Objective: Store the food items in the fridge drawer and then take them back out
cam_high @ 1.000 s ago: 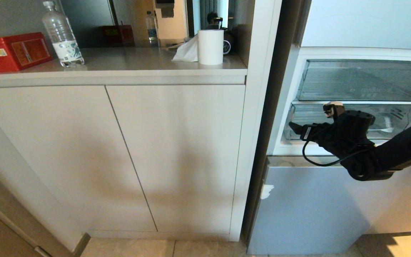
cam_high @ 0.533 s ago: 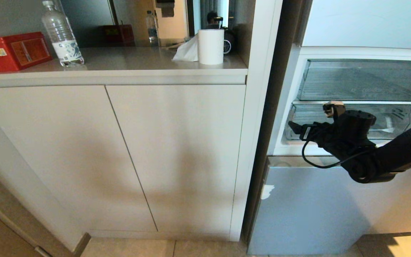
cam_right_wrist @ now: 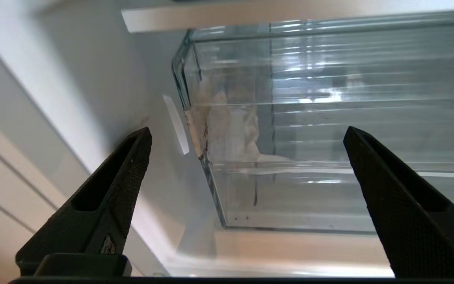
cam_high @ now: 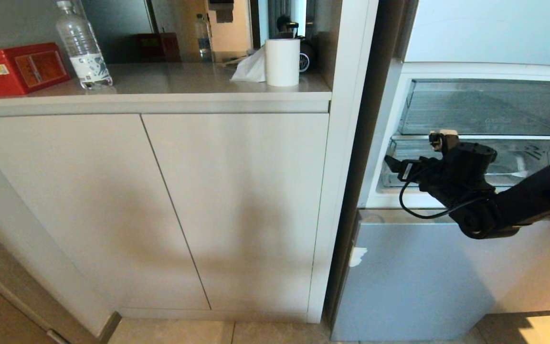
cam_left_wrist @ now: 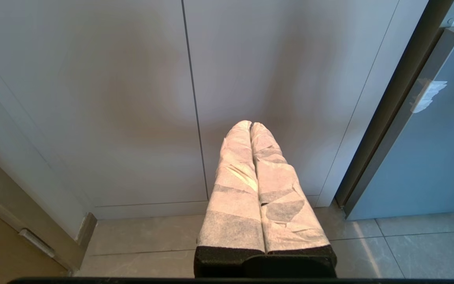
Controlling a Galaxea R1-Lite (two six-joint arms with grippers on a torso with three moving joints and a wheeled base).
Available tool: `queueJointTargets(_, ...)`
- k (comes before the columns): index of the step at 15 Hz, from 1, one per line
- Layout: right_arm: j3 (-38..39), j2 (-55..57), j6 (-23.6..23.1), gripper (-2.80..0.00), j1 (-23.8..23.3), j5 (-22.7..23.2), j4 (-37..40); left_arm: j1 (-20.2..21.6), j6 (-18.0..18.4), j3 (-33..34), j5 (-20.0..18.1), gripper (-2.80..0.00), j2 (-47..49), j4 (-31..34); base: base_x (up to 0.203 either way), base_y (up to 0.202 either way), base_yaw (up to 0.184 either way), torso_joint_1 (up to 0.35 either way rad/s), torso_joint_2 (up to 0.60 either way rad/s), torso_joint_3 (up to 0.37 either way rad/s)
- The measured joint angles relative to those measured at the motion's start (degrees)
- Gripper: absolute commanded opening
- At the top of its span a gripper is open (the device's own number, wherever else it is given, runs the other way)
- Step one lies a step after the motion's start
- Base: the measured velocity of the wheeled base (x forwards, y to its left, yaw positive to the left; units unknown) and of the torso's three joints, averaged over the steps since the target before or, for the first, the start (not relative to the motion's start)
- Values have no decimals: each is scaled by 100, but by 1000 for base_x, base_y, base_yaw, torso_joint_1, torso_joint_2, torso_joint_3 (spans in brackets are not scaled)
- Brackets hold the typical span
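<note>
Fridge drawer (cam_right_wrist: 309, 157), the lower of two clear bins in the open fridge (cam_high: 413, 272), sits pushed in on its shelf; a pale, crumpled item is visible in it. Right gripper (cam_right_wrist: 246, 165) hovers just before the drawer's left front corner, jaws wide apart and holding nothing, probably lined up to take the front lip. Upper clear bin (cam_high: 485, 107) lies directly above. Left gripper (cam_left_wrist: 250, 130), padded fingers pressed together, hangs parked low before the beige cabinet doors (cam_high: 160, 205)
</note>
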Motion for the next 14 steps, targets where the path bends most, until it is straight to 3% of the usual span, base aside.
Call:
queueJointTargets(4,-249,182,-11,0,28,-33,2,0,0,0,0,-280,0,0,0,0,0,0,0,0)
queueJointTargets(5,-262,197,-11,-280,30,-44,0,0,0,0,0,-280,0,1,0,0,0,0,0,0)
queueJointTargets(14,-426,243,-146,-280,358,-173,31,0,-2,0,0,-280,0,1,0,0,0,0,0,0)
